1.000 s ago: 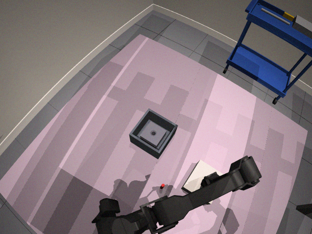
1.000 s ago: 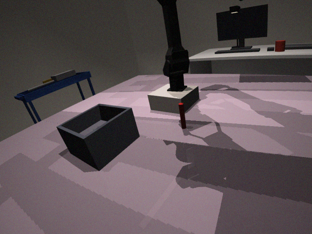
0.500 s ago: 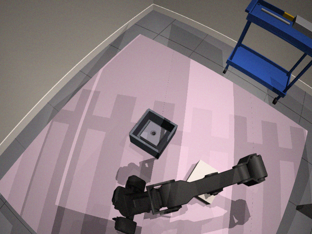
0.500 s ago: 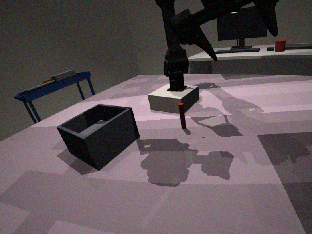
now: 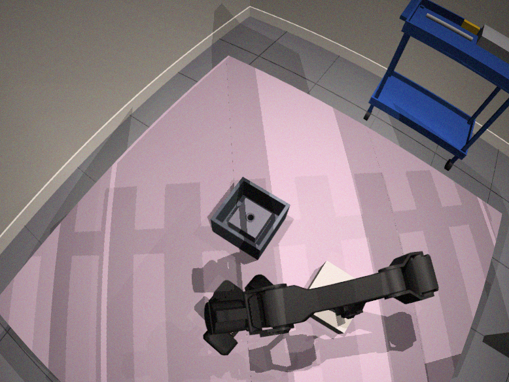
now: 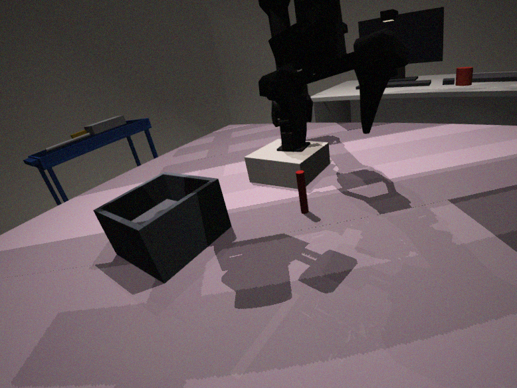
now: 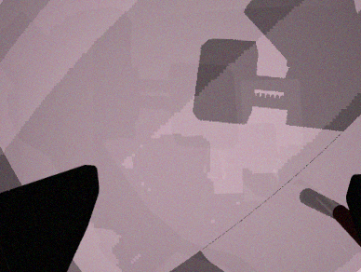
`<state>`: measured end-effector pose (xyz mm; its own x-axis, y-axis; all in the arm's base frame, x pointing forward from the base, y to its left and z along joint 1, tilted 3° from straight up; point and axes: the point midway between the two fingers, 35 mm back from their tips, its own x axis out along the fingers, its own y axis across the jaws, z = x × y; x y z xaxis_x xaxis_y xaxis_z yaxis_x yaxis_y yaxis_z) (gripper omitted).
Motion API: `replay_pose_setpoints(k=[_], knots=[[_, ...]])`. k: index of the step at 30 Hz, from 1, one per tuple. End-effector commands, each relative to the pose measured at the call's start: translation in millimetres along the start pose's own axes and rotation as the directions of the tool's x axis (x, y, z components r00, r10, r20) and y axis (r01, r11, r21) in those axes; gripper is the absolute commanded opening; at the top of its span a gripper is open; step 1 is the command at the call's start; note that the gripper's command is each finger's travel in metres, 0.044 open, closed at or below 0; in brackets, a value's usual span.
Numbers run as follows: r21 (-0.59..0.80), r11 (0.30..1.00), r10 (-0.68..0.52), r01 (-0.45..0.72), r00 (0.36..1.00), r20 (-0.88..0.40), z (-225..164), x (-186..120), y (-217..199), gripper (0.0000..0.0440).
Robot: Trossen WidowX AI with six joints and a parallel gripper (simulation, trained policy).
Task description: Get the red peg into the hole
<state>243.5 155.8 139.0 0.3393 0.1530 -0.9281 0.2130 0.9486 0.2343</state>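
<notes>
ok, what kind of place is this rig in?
Probably a workshop or lab with an office corner: a blue cart stands by the wall, and a desk behind the arm carries a dark monitor and a red cup.

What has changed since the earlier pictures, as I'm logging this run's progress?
The arm swung its hand inward, and in the exterior view the gripper came lower. It is open and took hold of nothing. The peg stayed standing outside the box, which did not move.
</notes>
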Motion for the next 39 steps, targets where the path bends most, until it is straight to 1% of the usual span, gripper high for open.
replay_pose_setpoints(k=[1,9,16,23,32,33,35,39], knots=[[0.089,0.992,-0.087,0.091,0.995,-0.047,-10.5,6.0,-22.9,0.0440],[0.255,0.928,-0.240,0.271,0.960,-0.147,-31.9,18.1,-62.6,0.0440],[0.359,0.857,-0.317,0.371,0.927,-0.201,-46.4,35.8,-84.3,0.0440],[0.439,0.807,-0.338,0.396,0.918,-0.208,-57.7,62.0,-97.0,0.0440],[0.523,0.770,-0.319,0.367,0.930,-0.183,-68.6,94.2,-105.4,0.0435],[0.531,0.765,-0.316,0.364,0.931,-0.182,-69.6,96.9,-106.0,0.0425],[0.547,0.754,-0.313,0.362,0.931,-0.185,-72.0,101.2,-107.3,0.0385],[0.570,0.732,-0.311,0.373,0.927,-0.209,-77.2,104.5,-109.8,0.0287]])
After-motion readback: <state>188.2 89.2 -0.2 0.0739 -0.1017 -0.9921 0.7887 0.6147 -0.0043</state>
